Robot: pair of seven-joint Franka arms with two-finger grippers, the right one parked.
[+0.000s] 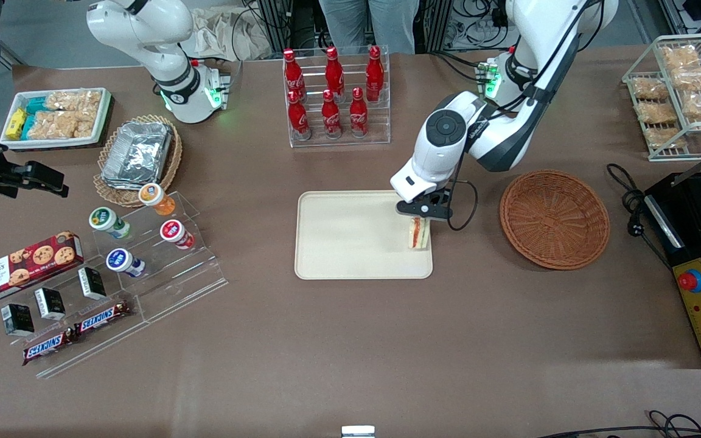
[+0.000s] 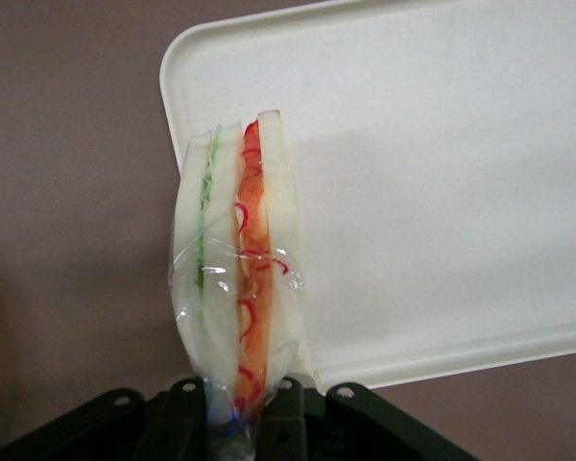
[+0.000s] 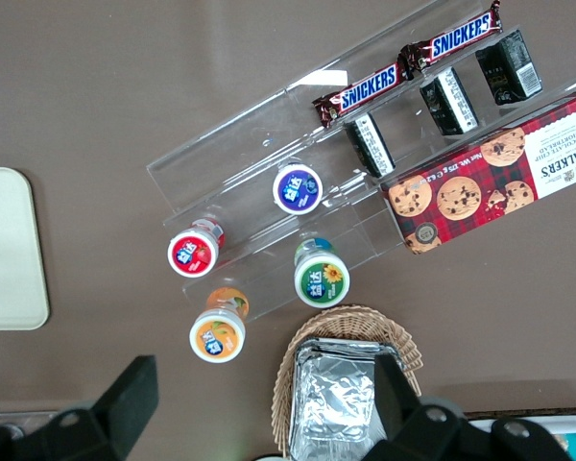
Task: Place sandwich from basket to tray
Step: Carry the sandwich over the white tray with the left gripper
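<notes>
Front view: you are seeing the gripper [image 1: 418, 214] hanging over the tray [image 1: 350, 243], at the tray's edge toward the working arm's end of the table. It is clamping the sandwich [image 1: 418, 233], which is standing upright with its lower end at the tray surface; whether it is touching you cannot tell here. The basket [image 1: 554, 218] is sitting beside the tray, apart from it, with nothing in it.

Left wrist view: you are looking along the sandwich [image 2: 238, 279], and the clear wrap, the thin green layer and the red-orange filling are showing. The black fingers [image 2: 184, 415] are pinching its wrapped end. The tray's [image 2: 442, 192] rounded corner is lying just past the sandwich.

Right wrist view: you are getting only one end of the tray [image 3: 10, 248], plus the Snickers bars [image 3: 403, 67] and other goods.
</notes>
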